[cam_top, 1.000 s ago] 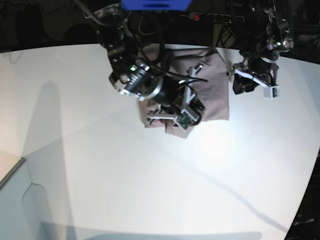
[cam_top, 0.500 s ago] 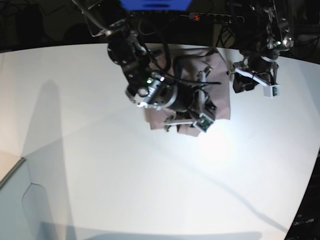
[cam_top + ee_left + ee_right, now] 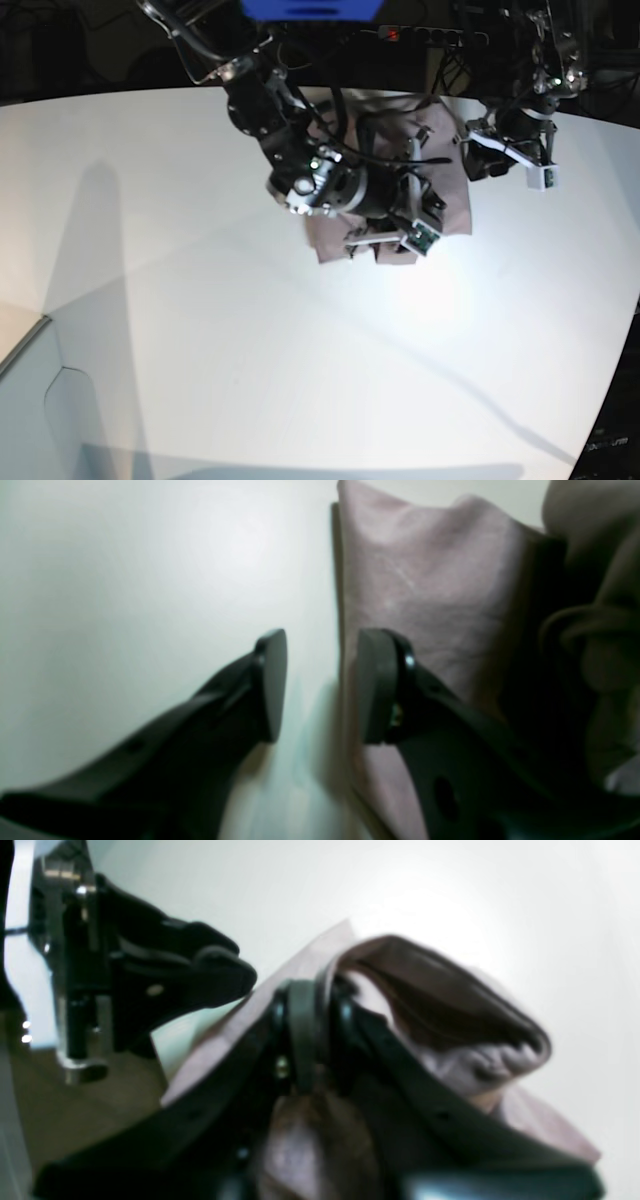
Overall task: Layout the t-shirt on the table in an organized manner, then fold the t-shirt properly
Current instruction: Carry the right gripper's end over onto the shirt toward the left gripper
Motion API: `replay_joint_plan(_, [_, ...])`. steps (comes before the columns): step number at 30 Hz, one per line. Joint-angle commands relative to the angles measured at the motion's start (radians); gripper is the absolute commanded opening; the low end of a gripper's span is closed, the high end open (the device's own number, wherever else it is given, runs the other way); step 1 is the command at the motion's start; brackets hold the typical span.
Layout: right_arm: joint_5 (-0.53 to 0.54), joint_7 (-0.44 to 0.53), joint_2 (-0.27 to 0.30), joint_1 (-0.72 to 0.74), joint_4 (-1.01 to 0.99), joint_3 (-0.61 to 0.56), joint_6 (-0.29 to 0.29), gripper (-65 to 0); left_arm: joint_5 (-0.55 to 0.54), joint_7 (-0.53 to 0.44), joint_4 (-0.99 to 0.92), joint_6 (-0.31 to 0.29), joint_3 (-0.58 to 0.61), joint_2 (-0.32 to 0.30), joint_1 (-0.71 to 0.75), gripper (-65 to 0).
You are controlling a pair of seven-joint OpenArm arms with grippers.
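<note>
The mauve t-shirt (image 3: 450, 200) lies bunched in a folded block at the far middle of the white table (image 3: 200, 320). My right gripper (image 3: 385, 238) hovers low over its near edge. In the right wrist view my right gripper (image 3: 307, 1032) has its fingers close together on a raised fold of the t-shirt (image 3: 450, 1015), which drapes over the tips. My left gripper (image 3: 478, 165) sits at the shirt's right edge. In the left wrist view it (image 3: 320, 685) is open, one finger over the bare table (image 3: 125, 580) and the other over the t-shirt (image 3: 430, 590).
Dark cables and equipment (image 3: 420, 40) line the far side behind the table. The table's curved edge (image 3: 610, 380) runs down the right side. A pale panel (image 3: 30, 420) sits at the near left corner.
My right arm has swung to the right across the shirt, dragging the held fold with it. The shirt's block has shifted slightly right. The left arm has barely moved.
</note>
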Motion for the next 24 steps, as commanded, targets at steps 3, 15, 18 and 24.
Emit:
replay_joint_plan(3, [0.016, 0.027, -0.013, 0.01, 0.032, -0.002, 0.017, -45.5, -0.01, -0.018, 0.018, -0.007, -0.004, -0.007, -0.002, -41.7])
replay_joint_plan(15, [0.014, 0.027, -0.013, -0.142, 0.261, 0.147, 0.017, -35.1, -0.02, -0.017, 0.088, -0.012, -0.076, -0.004, 0.023, -41.6])
replay_joint_plan(18, [0.014, 0.027, -0.013, -0.182, 0.302, 0.233, 0.017, -35.1, -0.02, -0.017, 0.14, -0.014, -0.114, -0.002, 0.03, -41.6])
replay_joint_plan(24, [0.011, 0.02, -0.013, -0.229, 0.358, 0.393, 0.017, -35.6, -0.02, -0.017, 0.155, -0.014, -0.17, -0.005, 0.027, -41.6])
